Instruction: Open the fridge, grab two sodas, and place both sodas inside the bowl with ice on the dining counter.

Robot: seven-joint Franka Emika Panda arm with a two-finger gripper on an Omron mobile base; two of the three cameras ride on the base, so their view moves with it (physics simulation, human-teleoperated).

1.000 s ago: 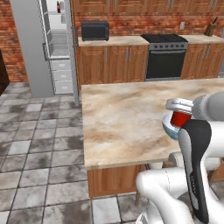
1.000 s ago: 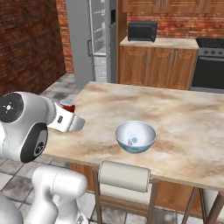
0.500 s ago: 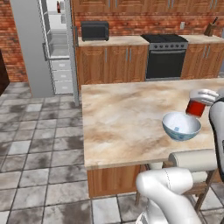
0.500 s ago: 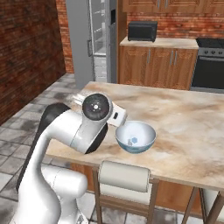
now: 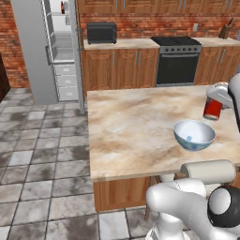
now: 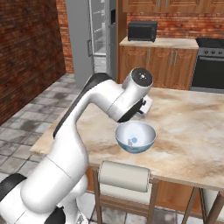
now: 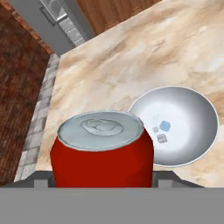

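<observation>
Looking across from the left, I see the fridge (image 5: 47,51) standing at the far left of the room with its door swung open, white shelves and drawers showing inside, and something small and red on an upper shelf that I cannot make out clearly. Just right of it runs the wall counter (image 5: 122,44) with a black microwave (image 5: 101,33) on top, and further right the dark stove (image 5: 178,63). Nearer to me lies the dining counter (image 5: 131,136), its marbled beige top bare on the left half. Toward the right side of that top sits the bowl with ice (image 5: 194,134), pale blue outside and white inside, with a few small ice pieces at the bottom, seen plainly in the hand view (image 7: 175,127). At the far right, my gripper (image 5: 216,101) has its two fingers closed around the red can (image 5: 213,108), which I am carrying upright above the counter, just beyond the bowl's far right rim and apart from it. From the hand camera, the can (image 7: 103,148) shows its silver top close up, pinched between the two finger tips, with the bowl just beside it. In the right base view my arm bends over the counter and its wrist hides the can, while the bowl (image 6: 135,136) sits just in front, near the counter's near edge, above a padded chair back (image 6: 124,176).
</observation>
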